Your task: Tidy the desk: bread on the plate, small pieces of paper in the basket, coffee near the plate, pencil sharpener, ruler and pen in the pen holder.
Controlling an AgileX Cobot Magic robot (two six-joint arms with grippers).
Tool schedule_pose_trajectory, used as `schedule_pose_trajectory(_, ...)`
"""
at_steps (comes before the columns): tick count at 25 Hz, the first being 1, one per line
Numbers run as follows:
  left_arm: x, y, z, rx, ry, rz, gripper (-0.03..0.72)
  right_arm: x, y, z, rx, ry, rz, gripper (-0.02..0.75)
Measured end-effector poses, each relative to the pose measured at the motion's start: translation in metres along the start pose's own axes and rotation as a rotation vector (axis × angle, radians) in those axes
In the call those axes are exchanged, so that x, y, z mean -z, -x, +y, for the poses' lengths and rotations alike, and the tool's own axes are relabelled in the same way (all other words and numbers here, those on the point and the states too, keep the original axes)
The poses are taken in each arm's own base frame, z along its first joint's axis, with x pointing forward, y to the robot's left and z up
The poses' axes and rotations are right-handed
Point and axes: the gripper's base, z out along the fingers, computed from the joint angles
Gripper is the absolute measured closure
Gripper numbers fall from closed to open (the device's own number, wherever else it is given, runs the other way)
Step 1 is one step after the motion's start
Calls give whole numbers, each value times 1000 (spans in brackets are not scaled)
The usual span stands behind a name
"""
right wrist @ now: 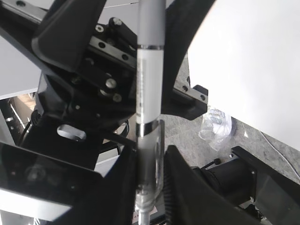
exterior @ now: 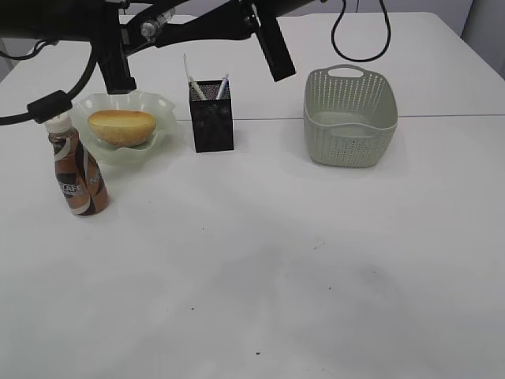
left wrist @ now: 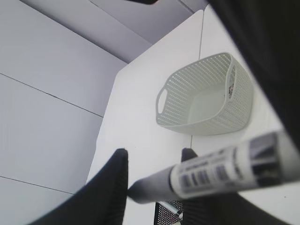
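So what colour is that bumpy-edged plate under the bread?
Pale see-through green plate, clearest in the exterior view.

Black jointed arms (exterior: 197, 28) with looping black cables (exterior: 359, 47) (silver screws throughout)

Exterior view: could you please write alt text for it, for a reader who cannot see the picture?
A white desk with bread on a green ruffled plate, a coffee bottle just in front. A black mesh pen holder with pens stands mid-table, a perforated basket to the right; black robot arms cross the top.
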Motion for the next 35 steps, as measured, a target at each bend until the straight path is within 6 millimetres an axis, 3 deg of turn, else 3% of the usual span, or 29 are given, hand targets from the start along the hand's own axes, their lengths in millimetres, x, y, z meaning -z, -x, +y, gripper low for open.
schedule_pose_trajectory(35, 0, 0, 0, -5, 2, 1, 440, 0, 1, 1, -22, 23, 1, 619)
